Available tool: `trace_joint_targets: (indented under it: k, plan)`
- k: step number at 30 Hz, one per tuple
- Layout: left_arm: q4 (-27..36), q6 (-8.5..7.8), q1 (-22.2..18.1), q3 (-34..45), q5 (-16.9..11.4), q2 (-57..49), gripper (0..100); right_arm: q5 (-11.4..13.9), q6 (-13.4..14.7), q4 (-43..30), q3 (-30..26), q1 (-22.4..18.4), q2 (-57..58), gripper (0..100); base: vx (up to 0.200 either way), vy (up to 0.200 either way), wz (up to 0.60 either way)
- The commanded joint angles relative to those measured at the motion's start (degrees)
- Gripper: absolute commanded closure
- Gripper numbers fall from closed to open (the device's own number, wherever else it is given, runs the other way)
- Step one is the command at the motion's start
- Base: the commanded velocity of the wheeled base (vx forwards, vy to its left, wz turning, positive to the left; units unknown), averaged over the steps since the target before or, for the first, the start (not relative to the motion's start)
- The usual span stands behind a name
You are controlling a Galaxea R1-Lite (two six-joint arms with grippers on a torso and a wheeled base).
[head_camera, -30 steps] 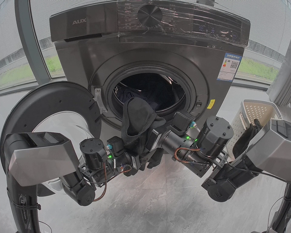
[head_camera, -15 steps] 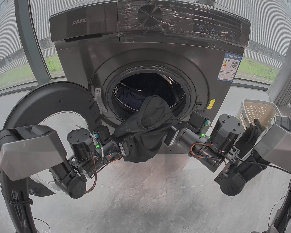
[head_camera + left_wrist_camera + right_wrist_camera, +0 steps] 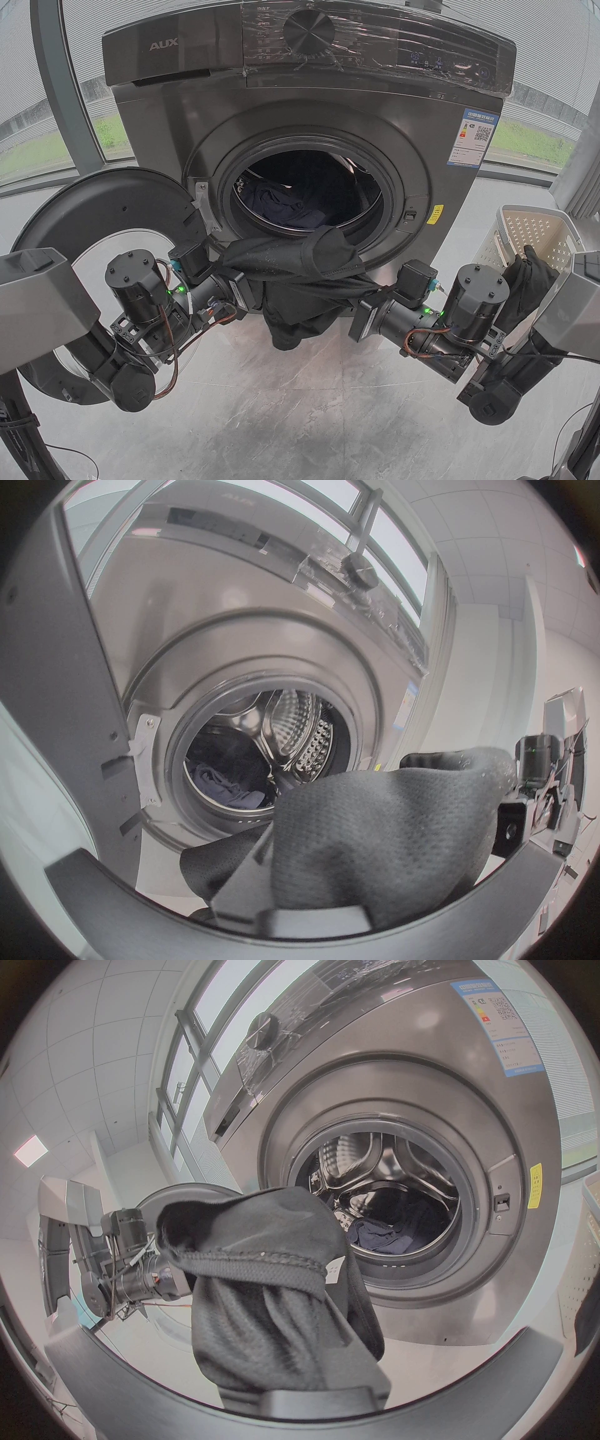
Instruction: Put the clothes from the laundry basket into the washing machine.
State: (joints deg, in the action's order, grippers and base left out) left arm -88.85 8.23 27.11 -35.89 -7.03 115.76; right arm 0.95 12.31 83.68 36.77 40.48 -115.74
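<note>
A black garment [image 3: 300, 272] hangs stretched between my two grippers, just below the washing machine's open drum mouth [image 3: 306, 187]. My left gripper [image 3: 250, 290] is shut on its left end and my right gripper [image 3: 362, 300] on its right end; the cloth hides the fingers. The middle sags toward the floor. The same black garment [image 3: 387, 842] covers the fingers in the left wrist view, and the black garment [image 3: 269, 1297] drapes over them in the right wrist view. Dark blue clothes [image 3: 281, 203] lie inside the drum. The laundry basket [image 3: 537, 228] stands at the right.
The washing machine door [image 3: 106, 206] is swung open to the left, close behind my left arm. Another black cloth [image 3: 528, 275] hangs over the basket's near rim. Bare grey floor tiles [image 3: 312, 406] lie in front of the machine.
Both grippers have moved apart, the left one up and the right one down. The garment, bunched high in front of the drum mouth a second ago, is now pulled out wide and lower.
</note>
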Motion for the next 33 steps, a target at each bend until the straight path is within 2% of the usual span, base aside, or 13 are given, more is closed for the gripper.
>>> trace_joint_targets:
  k: [1, 10, 21, 22, 24, 28, 30, 33]
  plan:
    - [-0.1, 0.03, 1.1, 0.6, 0.0, -3.3, 100, 0.0, 0.0, -0.2, -0.7, 1.2, 0.0, 100, 0.0, 0.0, 0.0]
    - [-0.1, 0.74, 2.2, 0.6, 0.8, -4.3, 100, 0.0, 0.0, -0.2, -1.6, 3.5, -0.8, 100, 0.0, 0.0, 0.0]
    - [-0.1, 0.74, 2.6, 0.6, 0.9, -4.4, 100, 0.0, -0.1, 0.0, -2.0, 4.3, -0.9, 100, 0.0, 0.0, 0.0]
    - [-0.1, 0.74, 2.6, 0.6, 0.9, -4.4, 100, 0.0, -0.1, 0.2, -2.2, 4.4, -0.8, 0, 0.0, 0.0, 0.0]
    - [-0.1, 0.82, 2.6, 0.6, 0.9, -4.4, 100, 0.5, -0.2, 0.6, -3.2, 5.2, -0.5, 0, 0.0, 0.0, 0.0]
    - [-0.1, 0.82, 2.5, 0.6, 0.9, -4.3, 100, 4.1, -1.2, 1.1, -10.1, 8.8, 1.9, 0, 0.0, 0.0, 0.0]
    - [-0.1, 0.82, 2.5, 0.6, 0.9, -4.3, 100, 5.2, -1.7, 1.6, -12.6, 10.5, 2.5, 0, 0.0, 0.0, 0.0]
    - [-0.1, 0.74, 2.5, 0.9, 0.9, -4.3, 100, 5.6, -1.9, 3.2, -13.3, 12.0, 3.1, 0, 0.0, 0.0, 0.0]
